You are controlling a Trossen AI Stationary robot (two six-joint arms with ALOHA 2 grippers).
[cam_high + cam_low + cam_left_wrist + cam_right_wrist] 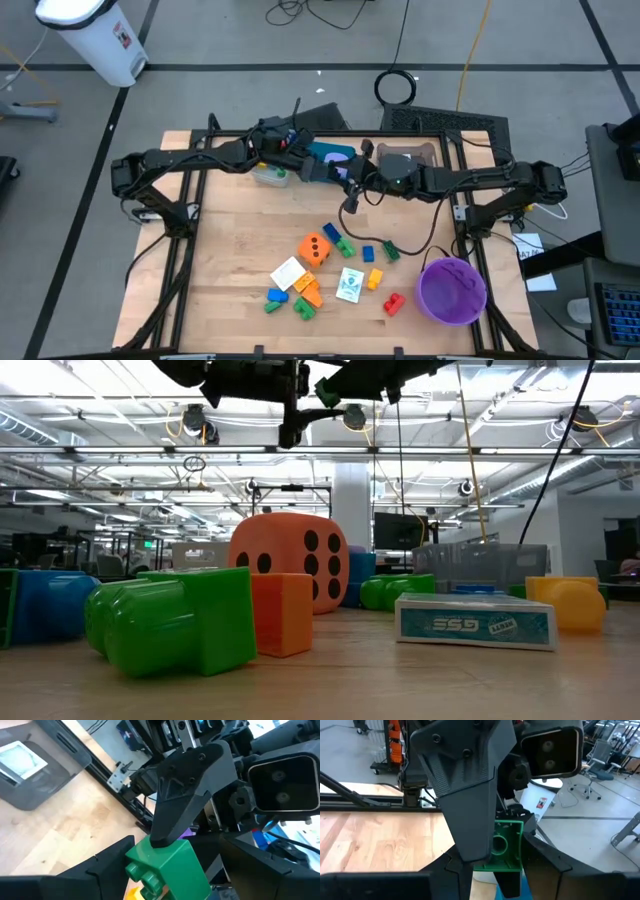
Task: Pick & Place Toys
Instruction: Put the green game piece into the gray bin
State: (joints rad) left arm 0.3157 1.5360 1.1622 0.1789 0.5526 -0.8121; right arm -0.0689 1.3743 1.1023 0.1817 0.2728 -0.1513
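Note:
High over the far middle of the table, a green brick (167,862) hangs between my two grippers, which meet there nose to nose. My left gripper (165,857) reaches in from the table's left and my right gripper (500,862) from the right; only the right one is shut on the brick. In the low view the brick (328,390) shows at the top, clear of the table. The other toys lie on the wood nearer the front: an orange die (315,249), two white cards (288,272), and several small bricks (375,280). My left gripper has the green brick between its two open fingers, one finger against the brick's side (136,854). The fingers run about level, coming from the table's left. The brick is lifted clear, its studs (142,872) toward my left wrist. My right gripper pinches the same brick from the opposite end, one finger beside its edge (521,847). The brick's hollow underside (500,845) faces my right wrist. The fingers lie level, from the table's right. One left-arm finger (465,795) covers the brick's other edge.
A purple bowl (452,290) stands at the front right. At the far edge sit a grey tray (405,158), a teal tray (330,153) and a clear container (270,175) below the arms. Bare wood lies at the table's left half.

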